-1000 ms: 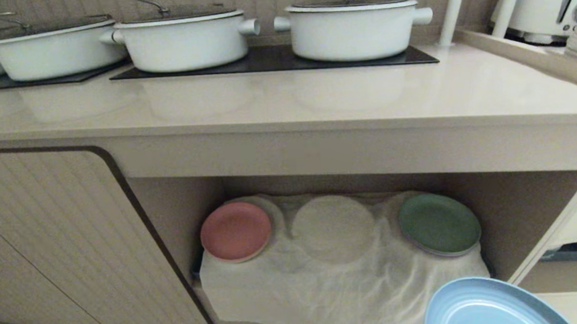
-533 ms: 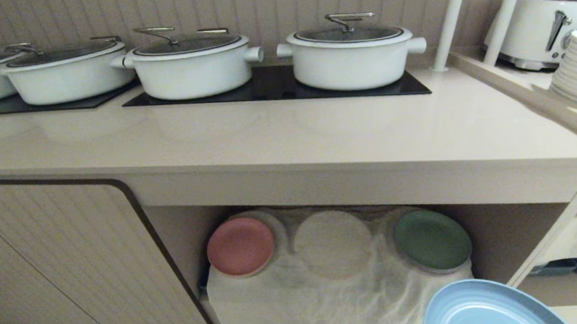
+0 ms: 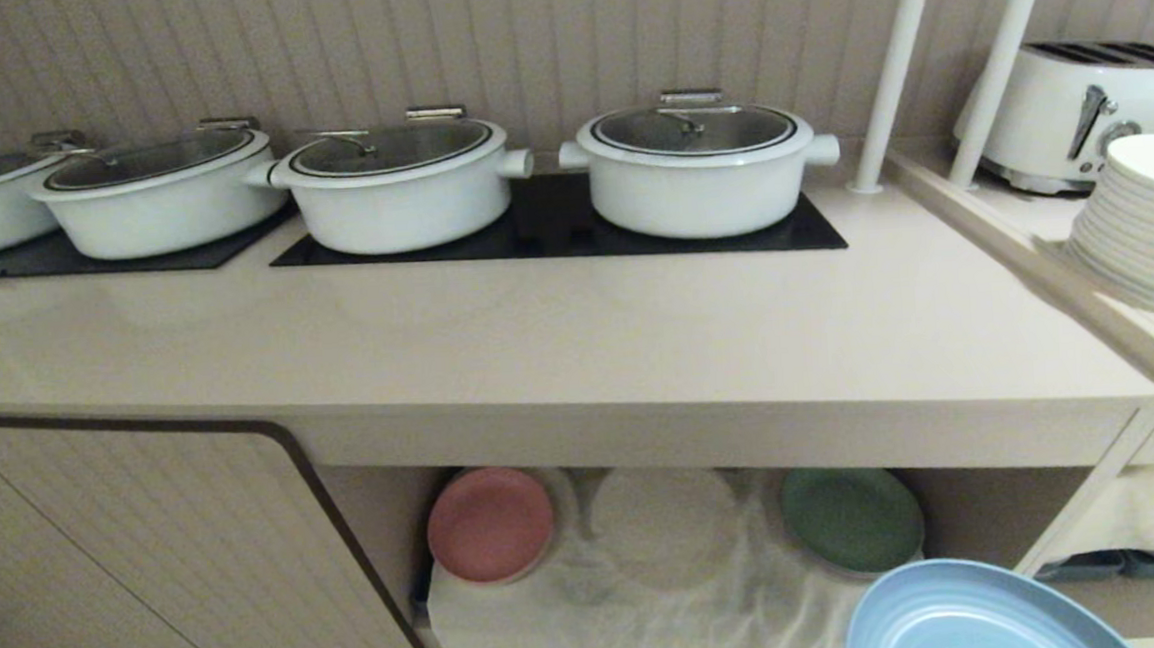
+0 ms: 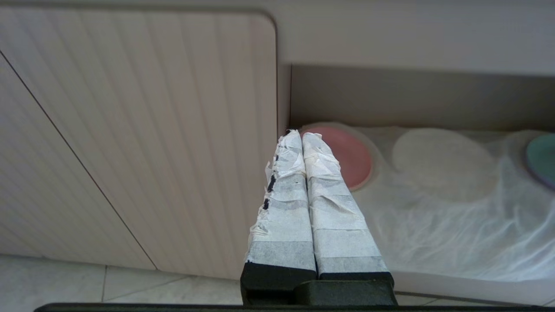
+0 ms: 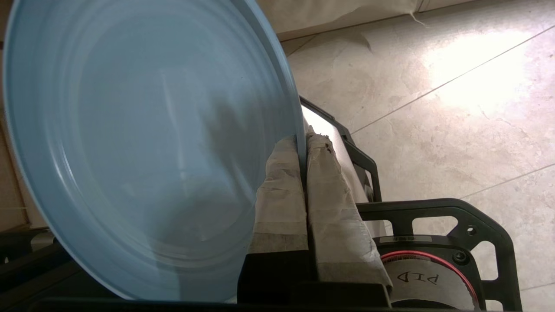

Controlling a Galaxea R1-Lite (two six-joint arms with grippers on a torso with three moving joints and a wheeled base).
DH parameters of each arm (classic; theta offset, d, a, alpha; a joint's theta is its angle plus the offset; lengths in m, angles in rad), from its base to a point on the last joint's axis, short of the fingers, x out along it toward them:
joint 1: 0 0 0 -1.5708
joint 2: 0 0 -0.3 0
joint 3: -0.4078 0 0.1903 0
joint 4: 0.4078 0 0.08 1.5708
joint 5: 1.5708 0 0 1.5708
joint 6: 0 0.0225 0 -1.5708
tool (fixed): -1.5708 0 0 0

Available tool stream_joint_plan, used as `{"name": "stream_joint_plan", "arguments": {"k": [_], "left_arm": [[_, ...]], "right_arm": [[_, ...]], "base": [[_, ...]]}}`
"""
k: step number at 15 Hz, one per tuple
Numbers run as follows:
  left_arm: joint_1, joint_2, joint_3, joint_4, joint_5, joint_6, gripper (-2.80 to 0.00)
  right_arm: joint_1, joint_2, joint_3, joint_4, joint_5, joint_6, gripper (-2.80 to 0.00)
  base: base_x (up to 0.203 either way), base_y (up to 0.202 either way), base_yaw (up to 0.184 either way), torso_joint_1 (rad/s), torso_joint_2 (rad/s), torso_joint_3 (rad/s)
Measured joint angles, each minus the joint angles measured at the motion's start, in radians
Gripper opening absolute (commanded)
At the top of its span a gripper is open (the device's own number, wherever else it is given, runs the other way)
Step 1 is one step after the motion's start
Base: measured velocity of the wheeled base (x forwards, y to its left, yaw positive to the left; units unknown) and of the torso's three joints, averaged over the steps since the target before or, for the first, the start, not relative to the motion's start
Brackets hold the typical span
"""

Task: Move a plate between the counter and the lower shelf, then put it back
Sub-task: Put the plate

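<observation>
Left gripper [image 4: 302, 136] clenched on nothing, parked by the ribbed cabinet door [image 4: 143, 130]; seen only in its wrist view. Head view: pink plate [image 3: 490, 524], bare cloth hump [image 3: 661, 525], green plate [image 3: 851, 519] in the lower shelf [image 3: 959, 501] under the counter [image 3: 578, 334]. Right gripper [image 5: 303, 141] pinches the plate [image 5: 143, 143] by its rim, over floor tiles [image 5: 433, 86]. Label on the robot base there, inverted lettering: "PID".

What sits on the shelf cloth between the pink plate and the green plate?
In the head view, only a round hump of the white cloth lies between the pink plate and the green plate; no plate rests on it. The left wrist view shows the same.
</observation>
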Motion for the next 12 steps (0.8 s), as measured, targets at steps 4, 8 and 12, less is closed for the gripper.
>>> {"name": "stream_joint_plan", "arguments": {"k": [4,8,12], "left_arm": [[0.0,0.0,0.0,0.0,0.0,0.0,-2.8],[0.0,0.0,0.0,0.0,0.0,0.0,-2.8],[0.0,0.0,0.0,0.0,0.0,0.0,-2.8]], "right_arm": [[-0.001,0.002,0.0,0.0,0.0,0.0,-2.8],[-0.001,0.003,0.0,-0.003,0.0,0.0,-2.8],[-0.003,0.004,-0.001,-0.004,0.0,-0.001,-2.8]], "base": [[0.0,0.0,0.0,0.272,-0.57,-0.302],[0.0,0.0,0.0,0.267,-0.58,-0.301],[0.0,0.0,0.0,0.189,-0.38,-0.199]]}}
